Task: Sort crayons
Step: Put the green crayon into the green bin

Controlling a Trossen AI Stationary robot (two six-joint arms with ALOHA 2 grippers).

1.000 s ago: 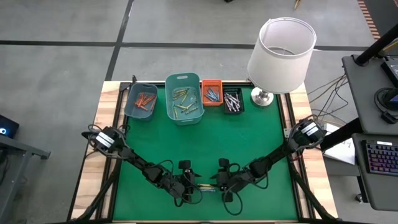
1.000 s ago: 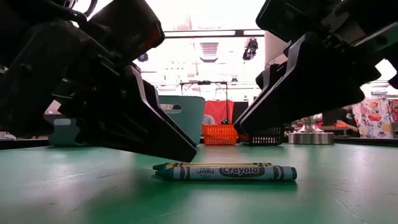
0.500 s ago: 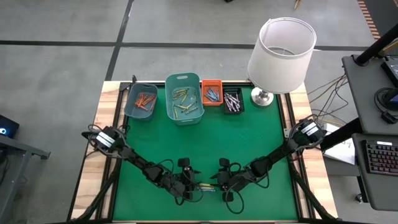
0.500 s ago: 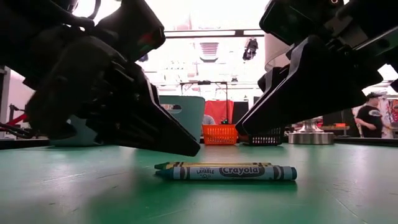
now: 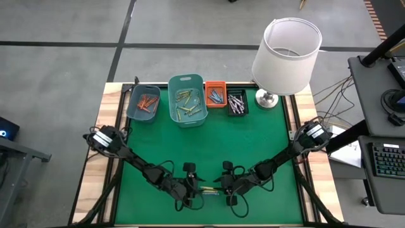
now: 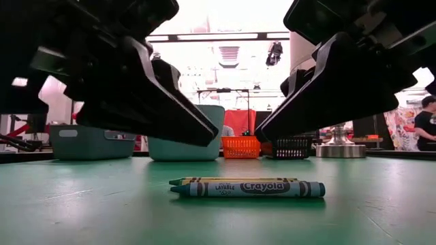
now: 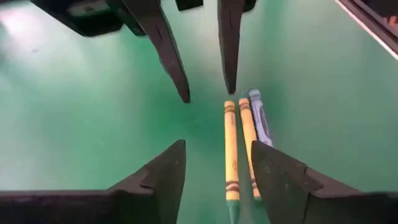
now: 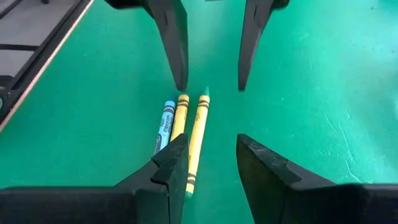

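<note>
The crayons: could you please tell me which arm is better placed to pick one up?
Probably left: the left gripper straddles the yellow crayon, while the right gripper has the crayons beside one finger.

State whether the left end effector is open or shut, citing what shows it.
Open. In its wrist view the left end effector shows green mat between its two dark fingers, which grip nothing; the crayons lie on the mat.

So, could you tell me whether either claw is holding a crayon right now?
Neither: the left claw and right claw are both open above the three crayons, which lie on the mat.
</note>
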